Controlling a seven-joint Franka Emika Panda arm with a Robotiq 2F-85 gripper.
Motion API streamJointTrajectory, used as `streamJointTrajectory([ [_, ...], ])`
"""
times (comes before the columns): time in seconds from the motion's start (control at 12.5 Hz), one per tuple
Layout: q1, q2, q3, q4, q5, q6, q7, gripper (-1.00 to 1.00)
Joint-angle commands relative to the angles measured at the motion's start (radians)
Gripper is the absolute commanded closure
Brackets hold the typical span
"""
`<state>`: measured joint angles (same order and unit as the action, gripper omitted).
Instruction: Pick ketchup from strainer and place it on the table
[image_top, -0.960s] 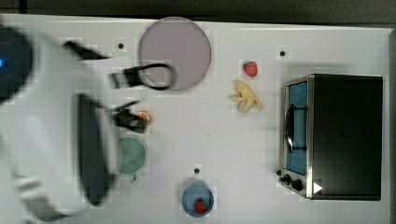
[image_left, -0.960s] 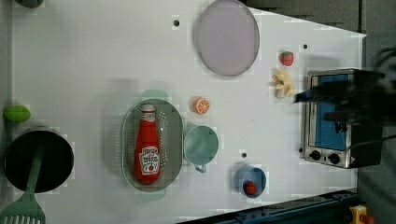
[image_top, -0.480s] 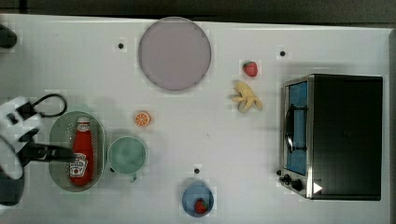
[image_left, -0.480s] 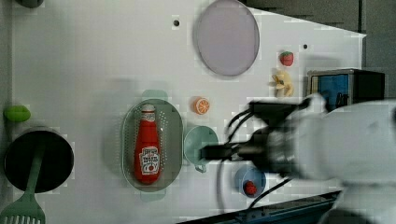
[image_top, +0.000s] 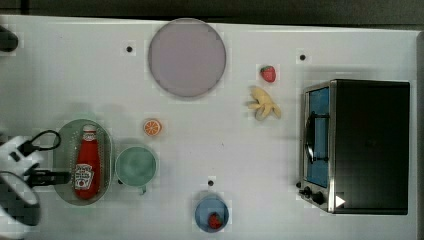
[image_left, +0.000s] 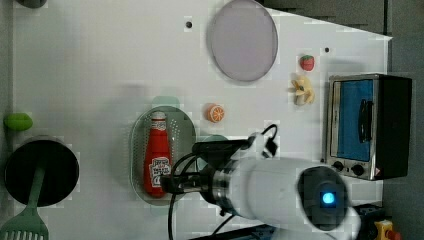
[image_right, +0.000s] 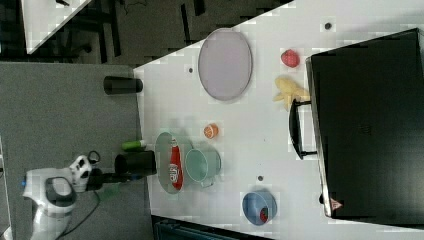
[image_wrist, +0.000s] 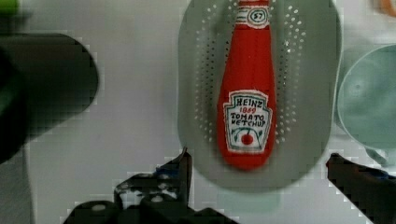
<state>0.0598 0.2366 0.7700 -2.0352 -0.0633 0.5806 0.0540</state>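
- Clearly the ketchup (image_wrist: 247, 98) lies flat along the long axis of the strainer (image_wrist: 313, 93), cap at one narrow end and base at the other, so its round body offers two free flanks for a pinch across its width.
- Seen through the wrist view, the gripper (image_wrist: 261, 170) hangs over the bottle's base end with its fingers (image_wrist: 180, 172) spread wide, one on each side of the bottle and outside the strainer's rim; nothing is between them yet.
- That wide spread makes sense: the bottle is fat near the label, and the fingers need room to come down past it without knocking it.
- In the top view the gripper (image_top: 50, 176) sits at the strainer's (image_top: 62, 150) left edge beside the ketchup (image_top: 87, 162), label end nearest.
- A green cup (image_top: 136, 166) stands just beside the strainer on the top view's right, so a descent drifting that way could clip its rim.
- Judging by this, the pick has not begun; the next move calls for centring over the bottle's body, lowering into the shallow bowl and closing.
- Open white surface (image_top: 225, 135) between the orange slice (image_top: 152, 127) and the toaster oven (image_top: 360, 145) looks a fair place to set it down.
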Motion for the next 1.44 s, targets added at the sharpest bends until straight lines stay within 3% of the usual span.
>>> streamJointTrajectory([
  [0.08,-0.032,0.066,-0.021,-0.097,-0.06,0.189,0.077,-1.0],
  [0.4,-0.03,0.178,-0.033,-0.161,-0.107,0.391,0.126,-1.0],
  [0.8,-0.023,0.299,-0.064,-0.157,-0.159,0.438,0.155,-1.0],
  [1.2,0.021,0.362,-0.124,-0.155,-0.176,0.516,0.156,-1.0],
  [1.28,0.027,0.362,-0.128,-0.156,-0.176,0.516,0.156,-0.92],
  [1.44,0.034,0.36,-0.125,-0.153,-0.176,0.528,0.156,-0.43],
])
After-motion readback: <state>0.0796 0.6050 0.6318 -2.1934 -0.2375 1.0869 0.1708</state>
